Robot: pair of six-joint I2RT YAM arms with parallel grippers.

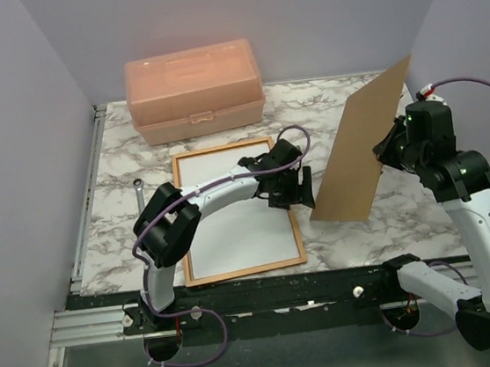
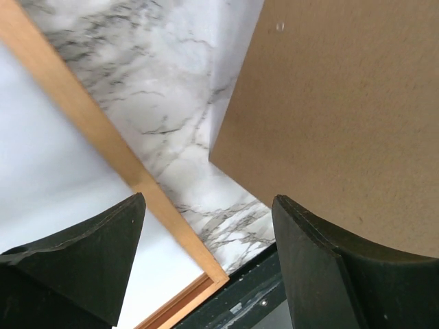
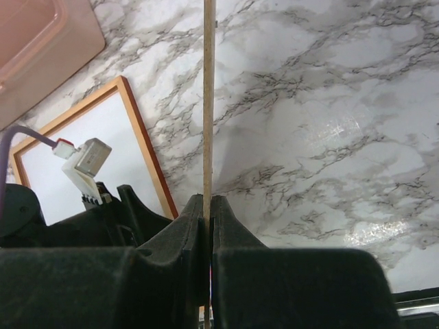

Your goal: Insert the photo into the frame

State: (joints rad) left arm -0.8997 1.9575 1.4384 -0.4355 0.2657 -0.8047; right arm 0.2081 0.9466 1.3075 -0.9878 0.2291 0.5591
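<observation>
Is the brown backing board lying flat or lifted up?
Lifted, standing tilted: the right gripper is shut on the backing board.

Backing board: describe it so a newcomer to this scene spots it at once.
On the marble table, look right of the wooden frame lying flat. There the right gripper is shut on a thin brown board, held up at a tilt. It alone is plain, borderless and not flat.
</observation>
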